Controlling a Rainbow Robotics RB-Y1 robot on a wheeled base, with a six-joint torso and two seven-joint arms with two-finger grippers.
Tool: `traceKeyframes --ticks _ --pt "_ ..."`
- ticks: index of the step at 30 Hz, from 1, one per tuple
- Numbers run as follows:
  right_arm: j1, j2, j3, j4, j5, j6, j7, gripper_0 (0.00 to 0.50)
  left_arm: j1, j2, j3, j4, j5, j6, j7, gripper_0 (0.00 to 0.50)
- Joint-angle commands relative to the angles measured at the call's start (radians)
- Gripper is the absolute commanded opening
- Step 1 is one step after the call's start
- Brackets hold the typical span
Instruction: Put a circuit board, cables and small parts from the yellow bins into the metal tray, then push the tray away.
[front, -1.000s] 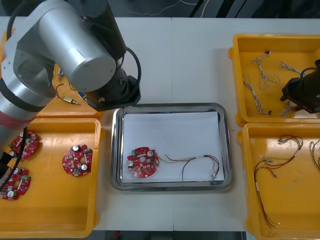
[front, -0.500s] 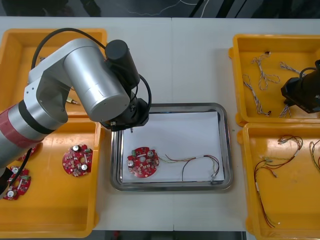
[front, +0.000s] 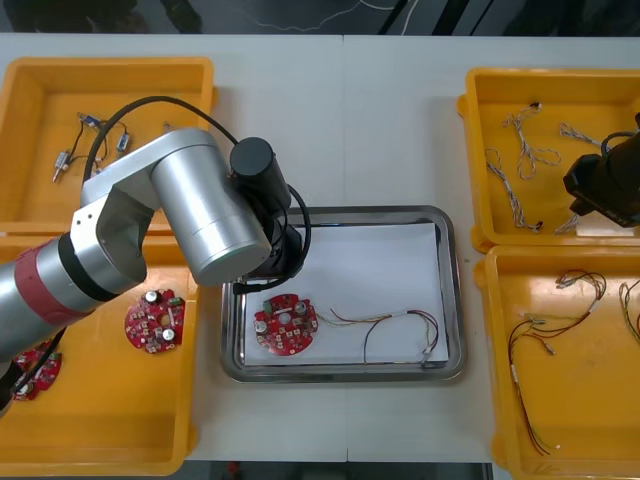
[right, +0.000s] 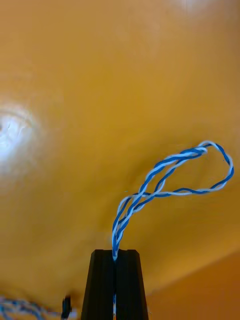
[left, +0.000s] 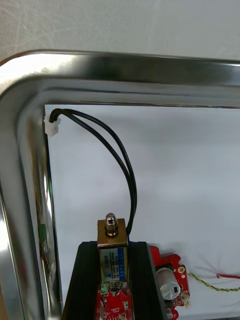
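Now, with the left hand (left: 114, 246) clamped on the small metal part (left: 112, 259) over the metal tray (left: 125, 70) near the circuit board (front: 286, 324), release it onto a bare spot clear of the board, while the right hand (right: 115, 255) grips a blue-and-white cable (right: 170, 175) above a yellow bin (right: 100, 100).

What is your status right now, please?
Left gripper shut on small metal part over tray, circuit board close by. Right gripper shut on blue and white cable over yellow bin.
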Motion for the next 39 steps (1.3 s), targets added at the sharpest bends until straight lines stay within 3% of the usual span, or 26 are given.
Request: traceKeyframes --ticks 1,10,20,21,22,24,26,39 --pt "-0.001 -0.031 -0.051 -0.127 -0.001 0.100 -0.034 0.000 0.014 -0.018 -0.036 -0.001 -0.020 -0.032 0.074 0.001" --pt "-0.002 -0.057 -0.066 -0.273 -0.006 0.255 0.004 0.000 0.014 -0.032 -0.053 0.089 -0.059 -0.143 0.066 0.000" --pt "-0.083 -0.078 -0.097 -0.288 -0.006 0.331 0.219 0.000 0.014 -0.032 -0.048 0.083 -0.063 -0.144 0.069 0.005" --pt "-0.091 -0.080 -0.095 -0.288 -0.007 0.331 0.233 0.000 0.012 -0.032 -0.048 0.082 -0.063 -0.144 0.069 0.027" --pt "-0.100 -0.081 -0.092 -0.288 -0.010 0.331 0.256 0.000 0.014 -0.032 -0.044 0.082 -0.063 -0.144 0.069 0.119" --pt "-0.119 -0.083 -0.086 -0.288 -0.018 0.331 0.310 0.000 0.014 -0.032 -0.041 0.077 -0.063 -0.139 0.070 0.400" --pt "-0.134 -0.083 -0.083 -0.288 -0.021 0.331 0.354 0.000 0.014 -0.032 -0.035 0.071 -0.063 -0.133 0.074 0.495" --pt "-0.223 -0.074 0.049 -0.288 -0.058 0.331 0.622 0.000 0.012 -0.032 0.056 -0.009 -0.029 -0.020 0.074 0.500"
